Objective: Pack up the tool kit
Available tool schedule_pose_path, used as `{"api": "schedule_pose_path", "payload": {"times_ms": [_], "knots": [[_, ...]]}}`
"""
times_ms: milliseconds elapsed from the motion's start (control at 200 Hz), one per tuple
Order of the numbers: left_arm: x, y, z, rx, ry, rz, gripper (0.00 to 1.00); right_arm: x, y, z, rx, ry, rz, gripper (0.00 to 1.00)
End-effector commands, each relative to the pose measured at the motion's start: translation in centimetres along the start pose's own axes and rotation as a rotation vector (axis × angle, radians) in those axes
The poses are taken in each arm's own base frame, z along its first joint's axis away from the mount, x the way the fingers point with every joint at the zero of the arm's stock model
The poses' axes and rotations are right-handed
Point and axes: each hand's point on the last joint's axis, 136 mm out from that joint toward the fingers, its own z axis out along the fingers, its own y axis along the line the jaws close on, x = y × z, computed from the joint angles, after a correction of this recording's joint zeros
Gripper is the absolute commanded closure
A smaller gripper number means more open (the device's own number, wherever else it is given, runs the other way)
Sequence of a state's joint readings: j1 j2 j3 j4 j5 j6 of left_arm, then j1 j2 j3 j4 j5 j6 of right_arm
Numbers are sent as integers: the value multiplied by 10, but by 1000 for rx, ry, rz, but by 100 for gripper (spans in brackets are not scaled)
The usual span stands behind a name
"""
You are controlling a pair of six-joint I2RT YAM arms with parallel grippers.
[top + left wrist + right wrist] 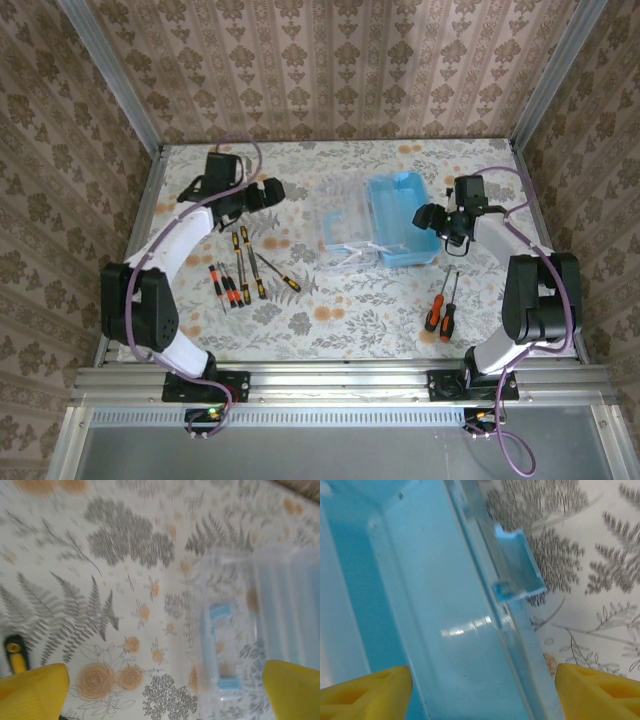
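Observation:
The tool kit's light-blue case (pixel 400 218) lies open mid-table, its clear lid (pixel 345 238) folded out to the left. Several orange-and-black screwdrivers (pixel 240 270) lie at the left and two more (pixel 440 312) at the right. My left gripper (pixel 274 192) hovers open left of the lid; its wrist view shows the lid (pixel 225 585) with its blue handle (pixel 220 647) ahead and nothing between the yellow fingertips (pixel 32 690). My right gripper (pixel 482 695) is open astride the case's right wall (pixel 470 630), one finger (pixel 365 692) over the inside and the other over the table.
A blue latch (pixel 517 562) sticks out from the case's right wall. A screwdriver's end (pixel 15 652) lies near my left gripper. Patterned walls close the table on three sides. Floral cloth (pixel 360 300) lies bare in front of the case.

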State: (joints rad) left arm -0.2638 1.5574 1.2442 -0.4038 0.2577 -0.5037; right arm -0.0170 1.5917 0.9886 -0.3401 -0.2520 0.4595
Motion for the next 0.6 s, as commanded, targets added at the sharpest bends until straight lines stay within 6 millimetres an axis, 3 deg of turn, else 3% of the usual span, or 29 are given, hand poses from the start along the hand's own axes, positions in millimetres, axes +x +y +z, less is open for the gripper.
{"api": "schedule_pose_path", "payload": {"times_ms": [0, 130, 255, 370, 500, 575, 595], "knots": [[-2, 3, -19, -24, 20, -38, 0, 16, 15, 0, -70, 34, -4, 23], [-13, 0, -21, -4, 18, -31, 0, 35, 37, -6, -142, 68, -30, 22], [-10, 0, -17, 40, 21, -52, 0, 50, 51, -10, -162, 104, -52, 22], [-10, -5, -26, 101, -18, -70, 0, 59, 60, -13, -187, 126, -58, 22], [-15, -14, -43, 132, -61, -62, 0, 52, 39, -24, -44, 78, -57, 25], [-15, -19, -49, 150, -81, -60, 0, 48, 13, -42, 114, 38, -52, 26], [-14, -20, -50, 153, -84, -58, 0, 45, 11, -54, 137, 7, -53, 26]]}}
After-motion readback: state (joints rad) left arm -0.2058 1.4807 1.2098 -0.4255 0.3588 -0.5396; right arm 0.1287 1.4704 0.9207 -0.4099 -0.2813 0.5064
